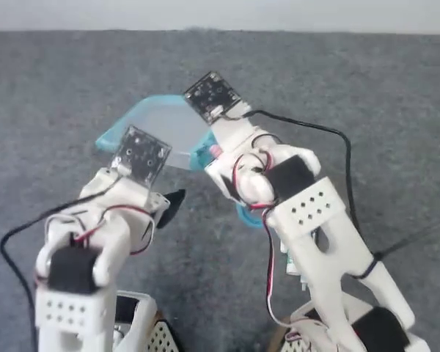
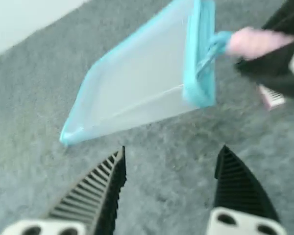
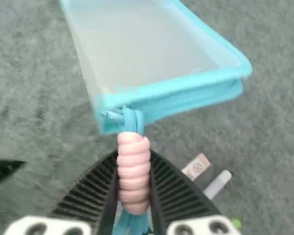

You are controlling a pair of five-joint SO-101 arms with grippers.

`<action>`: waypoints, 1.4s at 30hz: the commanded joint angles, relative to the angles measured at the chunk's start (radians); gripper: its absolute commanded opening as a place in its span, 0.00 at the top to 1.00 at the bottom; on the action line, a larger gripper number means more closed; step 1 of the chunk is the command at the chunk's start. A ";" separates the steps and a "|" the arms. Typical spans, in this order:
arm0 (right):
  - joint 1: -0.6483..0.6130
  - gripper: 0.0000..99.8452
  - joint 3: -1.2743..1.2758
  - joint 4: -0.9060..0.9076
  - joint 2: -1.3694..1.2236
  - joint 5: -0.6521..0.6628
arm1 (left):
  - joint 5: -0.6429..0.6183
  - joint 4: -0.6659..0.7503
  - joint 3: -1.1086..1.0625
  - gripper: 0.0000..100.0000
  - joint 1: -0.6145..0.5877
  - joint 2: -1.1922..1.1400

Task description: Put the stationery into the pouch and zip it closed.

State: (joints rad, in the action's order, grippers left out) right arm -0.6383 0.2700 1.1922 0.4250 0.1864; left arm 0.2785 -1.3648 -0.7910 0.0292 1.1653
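Note:
A translucent pouch (image 1: 165, 125) with light-blue trim is held up at its zip end over the grey carpet, also seen from the wrists (image 2: 137, 88) (image 3: 152, 54). My right gripper (image 3: 133, 188) is shut on the pink ribbed zipper pull (image 3: 133, 169) at the pouch's corner (image 1: 214, 152). That pull (image 2: 252, 41) shows beside the zip in the left wrist view. My left gripper (image 2: 169, 169) stands open over bare carpet just short of the pouch's near edge (image 1: 169, 207), holding nothing. A small white eraser-like piece (image 3: 196, 167) and a white pen tip (image 3: 218, 182) lie on the carpet beside the right gripper.
Grey carpet (image 1: 367, 88) covers the whole table around the pouch. Black cables (image 1: 337, 147) trail from the right arm. Both arm bases crowd the near edge. A pale wall strip runs along the far side.

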 commanded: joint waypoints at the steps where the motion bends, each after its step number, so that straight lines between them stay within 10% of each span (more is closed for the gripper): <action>1: -0.061 0.99 -0.026 0.012 0.070 -0.006 | -0.057 0.049 0.007 0.71 0.011 -0.008; 19: -0.090 0.99 -0.089 0.114 0.151 -0.015 | -0.066 0.261 -0.131 0.71 -0.072 -0.114; 42: -0.093 0.99 -0.150 0.154 0.091 -0.038 | -0.100 0.176 -0.084 0.71 0.035 -0.025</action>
State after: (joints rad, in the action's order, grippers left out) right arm -0.7196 0.2056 1.3165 0.5048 0.1634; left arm 0.1956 -1.2451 -0.8692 0.0644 1.1792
